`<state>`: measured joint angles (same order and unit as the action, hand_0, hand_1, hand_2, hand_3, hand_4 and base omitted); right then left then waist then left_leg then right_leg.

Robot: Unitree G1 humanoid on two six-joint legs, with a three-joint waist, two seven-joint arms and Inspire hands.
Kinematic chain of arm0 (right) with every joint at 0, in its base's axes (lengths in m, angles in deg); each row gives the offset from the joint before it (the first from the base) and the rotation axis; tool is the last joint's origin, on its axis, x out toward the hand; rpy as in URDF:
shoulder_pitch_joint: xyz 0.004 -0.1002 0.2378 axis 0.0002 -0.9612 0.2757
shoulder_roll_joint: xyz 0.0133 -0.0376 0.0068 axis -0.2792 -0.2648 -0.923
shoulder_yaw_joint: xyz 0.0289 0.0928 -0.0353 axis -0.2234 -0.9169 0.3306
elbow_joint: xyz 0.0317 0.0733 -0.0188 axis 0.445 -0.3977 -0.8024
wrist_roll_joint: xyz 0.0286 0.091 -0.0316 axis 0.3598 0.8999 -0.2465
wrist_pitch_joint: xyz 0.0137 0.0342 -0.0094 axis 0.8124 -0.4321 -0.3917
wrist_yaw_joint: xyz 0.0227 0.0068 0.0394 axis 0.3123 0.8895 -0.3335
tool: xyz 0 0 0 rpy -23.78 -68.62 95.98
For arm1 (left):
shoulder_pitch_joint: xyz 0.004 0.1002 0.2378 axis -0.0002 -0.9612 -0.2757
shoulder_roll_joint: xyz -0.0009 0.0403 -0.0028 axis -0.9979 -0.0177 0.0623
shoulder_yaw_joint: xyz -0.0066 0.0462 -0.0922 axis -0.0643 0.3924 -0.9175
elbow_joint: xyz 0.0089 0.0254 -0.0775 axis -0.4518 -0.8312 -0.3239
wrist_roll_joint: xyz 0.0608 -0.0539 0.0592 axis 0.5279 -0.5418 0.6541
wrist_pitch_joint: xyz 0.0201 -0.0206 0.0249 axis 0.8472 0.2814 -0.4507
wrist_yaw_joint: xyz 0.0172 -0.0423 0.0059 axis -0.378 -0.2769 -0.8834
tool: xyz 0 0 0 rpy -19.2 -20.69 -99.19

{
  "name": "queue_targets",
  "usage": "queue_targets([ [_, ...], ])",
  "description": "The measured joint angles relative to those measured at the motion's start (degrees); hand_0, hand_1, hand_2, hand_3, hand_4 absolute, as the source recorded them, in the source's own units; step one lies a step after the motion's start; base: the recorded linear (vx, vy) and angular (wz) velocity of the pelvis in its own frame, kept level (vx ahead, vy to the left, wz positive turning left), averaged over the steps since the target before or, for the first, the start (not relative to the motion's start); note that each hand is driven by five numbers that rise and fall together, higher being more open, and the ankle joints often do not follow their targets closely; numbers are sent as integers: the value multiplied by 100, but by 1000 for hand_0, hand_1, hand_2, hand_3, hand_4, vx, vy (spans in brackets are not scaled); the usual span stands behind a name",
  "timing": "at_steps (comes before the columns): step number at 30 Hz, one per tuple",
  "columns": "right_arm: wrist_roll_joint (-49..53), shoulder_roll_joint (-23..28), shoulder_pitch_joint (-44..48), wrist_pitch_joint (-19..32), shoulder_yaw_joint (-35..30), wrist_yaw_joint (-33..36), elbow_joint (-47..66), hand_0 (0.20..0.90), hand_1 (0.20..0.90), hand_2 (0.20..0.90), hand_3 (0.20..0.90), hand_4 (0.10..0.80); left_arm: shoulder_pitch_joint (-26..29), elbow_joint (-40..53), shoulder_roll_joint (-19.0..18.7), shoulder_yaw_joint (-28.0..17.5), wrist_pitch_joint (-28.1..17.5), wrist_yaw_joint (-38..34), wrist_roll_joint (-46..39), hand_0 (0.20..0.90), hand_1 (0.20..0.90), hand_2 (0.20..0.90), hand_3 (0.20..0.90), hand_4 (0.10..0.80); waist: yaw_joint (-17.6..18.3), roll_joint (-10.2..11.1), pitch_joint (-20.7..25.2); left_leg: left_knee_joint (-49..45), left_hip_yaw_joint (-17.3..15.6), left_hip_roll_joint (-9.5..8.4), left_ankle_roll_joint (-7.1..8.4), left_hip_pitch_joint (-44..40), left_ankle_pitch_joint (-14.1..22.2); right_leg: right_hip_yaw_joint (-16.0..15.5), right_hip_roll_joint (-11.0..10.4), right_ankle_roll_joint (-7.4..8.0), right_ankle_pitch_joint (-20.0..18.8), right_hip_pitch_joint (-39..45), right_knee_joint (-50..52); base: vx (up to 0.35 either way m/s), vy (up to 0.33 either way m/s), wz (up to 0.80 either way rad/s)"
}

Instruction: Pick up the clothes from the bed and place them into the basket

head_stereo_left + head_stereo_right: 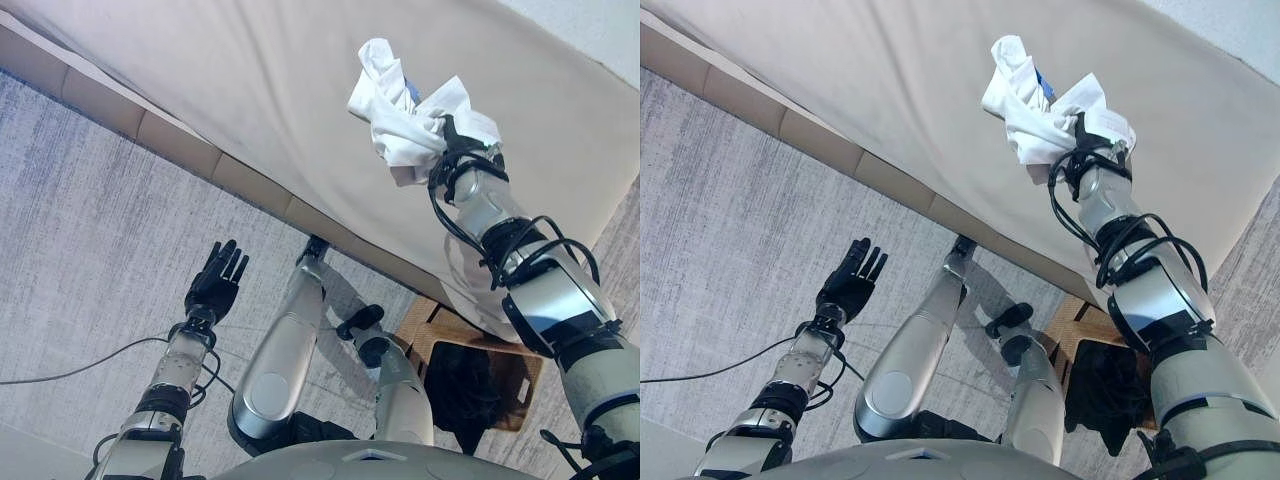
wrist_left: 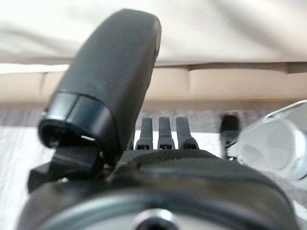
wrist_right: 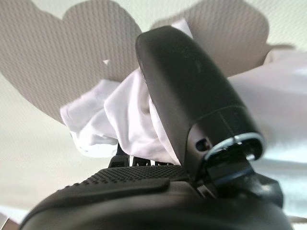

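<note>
The right hand squeezes a bunched white cloth above the bed. The left hand hangs over the carpet, fingers straight. A wooden basket with dark clothes sits below.

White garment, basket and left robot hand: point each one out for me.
White garment [image 1: 400, 125], left eye view, on its bunched middle.
Basket [image 1: 420, 340], left eye view, on its wooden rim.
Left robot hand [image 1: 213, 288], left eye view, on the palm.

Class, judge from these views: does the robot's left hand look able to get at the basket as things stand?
Probably not directly. The left hand hangs open over the carpet on the robot's left; the basket sits on its right, with the robot's own body between them.
</note>
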<state>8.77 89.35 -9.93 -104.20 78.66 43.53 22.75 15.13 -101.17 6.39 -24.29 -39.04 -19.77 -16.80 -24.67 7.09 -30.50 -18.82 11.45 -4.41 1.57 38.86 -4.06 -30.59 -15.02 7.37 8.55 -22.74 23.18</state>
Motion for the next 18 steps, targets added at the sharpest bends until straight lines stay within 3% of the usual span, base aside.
queue_targets([
  [2, -75, -60, 249, -139, 4, 10, -104, 900, 900, 900, 900, 800, 16, 80, 20, 89, 2, 37, 0, 900, 900, 900, 900, 800, 22, -1, 1, 17, 31, 34, 57, 127, -39, -30, 35, -8, 40, -126, 14, -48, -5, -1],
  [3, -139, -76, 371, -214, 22, -7, -147, 385, 385, 385, 299, 199, 19, 110, 29, 111, 3, 59, 0, 900, 900, 900, 900, 800, 23, -3, 1, 17, 60, 54, 79, 194, -52, -45, 55, 1, 50, -199, 40, -54, -29, 3],
  [4, -172, -72, 544, -367, 71, -22, -163, 300, 300, 300, 200, 100, 21, 164, 32, 154, 6, 60, 2, 900, 900, 900, 900, 800, 27, -6, 3, 14, 113, 66, 98, 309, -64, -84, 62, -72, 98, -316, 95, -40, -31, 6],
  [11, 386, 0, 589, -197, 103, 976, 47, 300, 300, 300, 200, 100, -107, 174, -14, 141, -6, -2, 42, 900, 900, 900, 900, 800, 11, -10, 8, 29, 104, 157, 119, 493, -72, -74, 90, -96, 111, -589, 84, -62, -30, -8],
  [16, 1460, 190, -255, 821, -481, 1886, 1890, 300, 300, 300, 200, 100, -190, 23, -23, 41, -126, -86, 425, 900, 900, 900, 900, 800, 110, -4, 5, 19, -347, 367, 152, 196, -98, 244, 240, -143, 42, -371, -140, -54, -126, -36],
  [18, 1763, 185, -731, 1176, -757, 2119, 2578, 300, 300, 300, 200, 100, -199, -185, -92, 33, -163, -198, 767, 900, 900, 900, 900, 800, 179, 32, -11, 24, -647, 467, 41, -288, -42, 535, 345, -181, -166, 50, -414, -56, -157, -53],
])
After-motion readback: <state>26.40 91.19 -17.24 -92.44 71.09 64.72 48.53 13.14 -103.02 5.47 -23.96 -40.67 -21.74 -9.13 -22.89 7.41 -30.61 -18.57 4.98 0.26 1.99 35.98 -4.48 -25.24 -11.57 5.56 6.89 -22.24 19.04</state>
